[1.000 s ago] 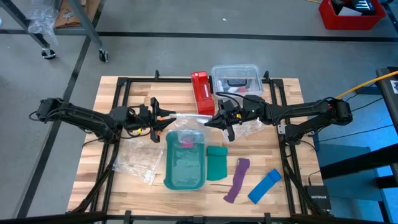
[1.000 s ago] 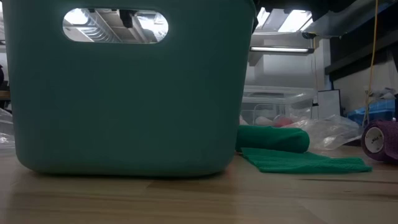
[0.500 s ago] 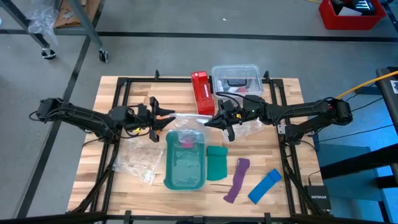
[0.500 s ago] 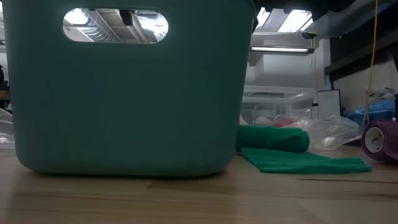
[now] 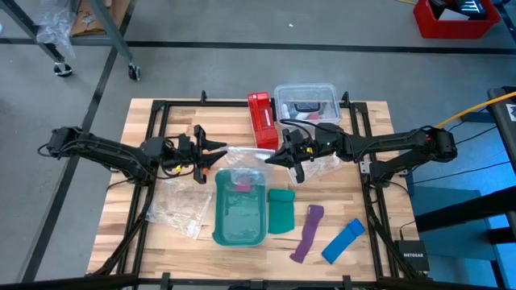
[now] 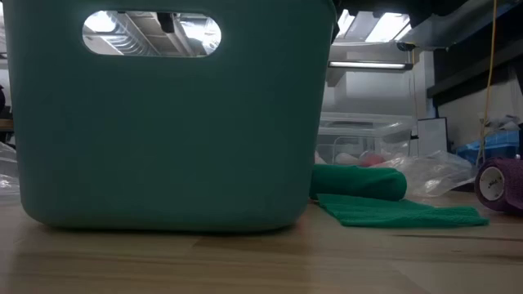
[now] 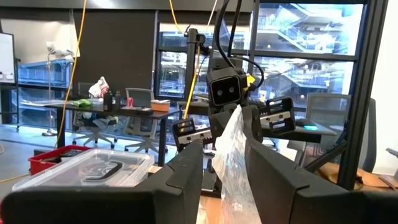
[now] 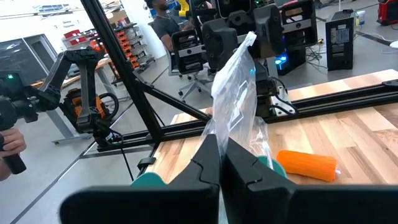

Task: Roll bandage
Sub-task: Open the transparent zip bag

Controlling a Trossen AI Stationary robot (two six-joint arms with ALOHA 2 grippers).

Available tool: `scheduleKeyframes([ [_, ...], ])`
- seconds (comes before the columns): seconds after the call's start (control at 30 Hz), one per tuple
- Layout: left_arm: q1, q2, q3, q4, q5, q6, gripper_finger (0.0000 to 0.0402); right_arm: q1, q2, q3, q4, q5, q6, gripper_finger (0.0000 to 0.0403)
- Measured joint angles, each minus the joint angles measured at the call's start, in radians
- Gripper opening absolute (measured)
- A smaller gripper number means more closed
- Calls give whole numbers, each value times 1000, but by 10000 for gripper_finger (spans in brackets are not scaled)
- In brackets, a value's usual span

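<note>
The orange bandage (image 8: 308, 165) lies as a short roll on the wooden table top, beside a clear plastic bag (image 5: 246, 155); no gripper touches it. The bag is stretched between my two grippers above the table, just beyond the teal basket's far end. My left gripper (image 5: 213, 154) is at the bag's left end and my right gripper (image 5: 282, 157) at its right end. Only the right one is shut on the bag. In the left wrist view the bag (image 7: 231, 155) runs from my fingers to the right gripper; the right wrist view shows the bag (image 8: 239, 87) from the other end. My left gripper has the bag's left end (image 7: 227, 177) between its two parted fingers, not gripping it. The fingers reach in level from the table's left. The bag is clear of the table here and runs on to the other gripper. My right gripper pinches the bag's right end (image 8: 219, 134) between its two closed fingers, bunched in several layers. The fingers reach in level from the table's right. The bag rises from them toward the left gripper, lightly drawn out.
A teal basket (image 5: 239, 211) stands at mid-table and fills the low view (image 6: 163, 122). A green bandage (image 5: 281, 211), purple strip (image 5: 306, 232) and blue strip (image 5: 343, 240) lie to its right. A red box (image 5: 261, 119) and clear container (image 5: 306, 103) stand far. Another plastic bag (image 5: 177, 205) lies left.
</note>
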Motion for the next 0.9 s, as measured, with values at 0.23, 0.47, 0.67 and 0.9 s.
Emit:
scheduleKeyframes([
  [0.23,0,0,0,-13,0,3,77,0,0,0,2,0,0,1],
  [0.47,0,0,0,-23,0,2,72,0,0,0,10,0,0,1],
  [0.67,0,0,0,-21,0,3,72,0,0,0,10,0,0,1],
  [0.9,0,0,0,-21,0,3,58,0,0,0,10,0,0,1],
])
